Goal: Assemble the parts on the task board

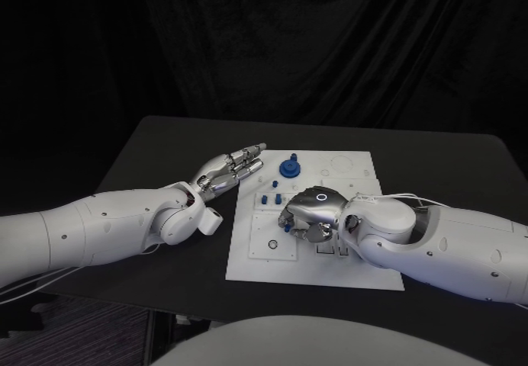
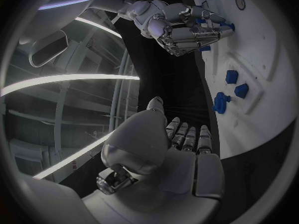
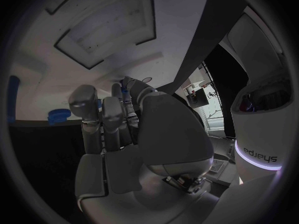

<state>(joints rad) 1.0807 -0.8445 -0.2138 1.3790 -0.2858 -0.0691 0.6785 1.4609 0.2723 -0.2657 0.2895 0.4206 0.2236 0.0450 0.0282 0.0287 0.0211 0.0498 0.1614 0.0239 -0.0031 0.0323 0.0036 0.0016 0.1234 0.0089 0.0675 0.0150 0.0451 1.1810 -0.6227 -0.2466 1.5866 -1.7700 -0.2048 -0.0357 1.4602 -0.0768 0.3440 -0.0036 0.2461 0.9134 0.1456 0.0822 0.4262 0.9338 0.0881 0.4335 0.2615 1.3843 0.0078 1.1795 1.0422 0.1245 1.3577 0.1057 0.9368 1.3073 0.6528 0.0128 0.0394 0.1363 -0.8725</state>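
Observation:
The white task board (image 1: 330, 267) lies mid-table. My right hand (image 1: 309, 213) curls down over its middle, and its fingertips are opening above a small blue part (image 1: 284, 226) that stands on the board. From the left wrist view, that right hand (image 2: 186, 31) has blue part (image 2: 219, 25) near its fingertips. My left hand (image 1: 232, 171) hovers flat beside the board's left edge, fingers straight and side by side, holding nothing. A blue knob-shaped part (image 1: 289, 166) stands near the board's far edge. Small blue parts (image 1: 269, 200) stand just left of the right hand.
Three more blue parts (image 2: 231, 76) sit on the board (image 2: 268, 45) ahead of my left hand (image 2: 184, 142). The right wrist view shows my right hand (image 3: 118, 129), recessed pockets in the board (image 3: 106, 15) and a round blue part (image 3: 59, 115). Black table surrounds the board.

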